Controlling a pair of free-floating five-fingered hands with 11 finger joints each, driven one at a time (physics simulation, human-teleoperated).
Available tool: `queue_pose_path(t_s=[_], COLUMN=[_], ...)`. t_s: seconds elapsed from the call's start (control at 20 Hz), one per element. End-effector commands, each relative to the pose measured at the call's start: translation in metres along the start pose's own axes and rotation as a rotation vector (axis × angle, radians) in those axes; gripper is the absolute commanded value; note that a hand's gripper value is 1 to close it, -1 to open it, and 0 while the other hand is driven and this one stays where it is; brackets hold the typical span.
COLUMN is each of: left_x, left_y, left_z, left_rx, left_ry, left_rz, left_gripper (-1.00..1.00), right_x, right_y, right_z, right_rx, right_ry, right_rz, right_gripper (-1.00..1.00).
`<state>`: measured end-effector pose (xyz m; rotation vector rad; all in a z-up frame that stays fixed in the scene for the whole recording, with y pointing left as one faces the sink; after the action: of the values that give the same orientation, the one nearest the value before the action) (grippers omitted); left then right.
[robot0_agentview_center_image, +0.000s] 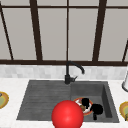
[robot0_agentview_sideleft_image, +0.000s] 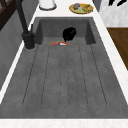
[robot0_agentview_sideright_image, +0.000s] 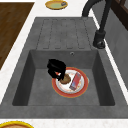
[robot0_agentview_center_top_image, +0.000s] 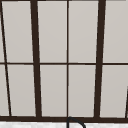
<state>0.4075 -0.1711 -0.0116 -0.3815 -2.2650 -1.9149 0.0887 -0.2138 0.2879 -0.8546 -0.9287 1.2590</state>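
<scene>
A white plate with a red rim lies on the floor of the sink's basin. It carries a brown round piece of food and a flat red and blue packet. My left hand hangs over the plate's front edge, its fingers pointing down beside the brown piece. The same hand is beside the plate and the brown piece in the front view, and above the plate as a dark shape in the left side view. My right hand hangs in the air before the counter's far end.
A black tap stands behind the sink, with the ribbed draining board left of the basin. Yellow plates lie on the counter at left and right. A white jar stands at the right. A big red ball floats before the sink.
</scene>
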Motion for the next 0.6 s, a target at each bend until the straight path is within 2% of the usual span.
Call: queue_pose_path(t_s=[0.0,0.1,0.2,0.4,0.55], left_x=[-0.002,-0.003,-0.002,-0.005,-0.007], left_y=[-0.005,0.005,0.016,0.037,0.048], left_z=[-0.004,-0.011,-0.015,-0.027,-0.026], left_rx=[-0.008,0.007,-0.001,-0.010,-0.021], left_ry=[-0.019,0.005,-0.005,-0.020,-0.024], left_rz=[-0.034,0.012,0.034,0.041,0.053], left_gripper=[-1.00,-1.00,-1.00,-1.00,-1.00], right_x=[0.000,0.000,0.000,0.000,0.000], right_y=[0.000,0.000,0.000,0.000,0.000], right_z=[0.000,0.000,0.000,0.000,0.000], right_rx=[0.000,0.000,0.000,0.000,0.000], right_ry=[0.000,0.000,0.000,0.000,0.000], right_rz=[0.000,0.000,0.000,0.000,0.000], right_gripper=[0.00,0.00,0.00,0.00,0.00])
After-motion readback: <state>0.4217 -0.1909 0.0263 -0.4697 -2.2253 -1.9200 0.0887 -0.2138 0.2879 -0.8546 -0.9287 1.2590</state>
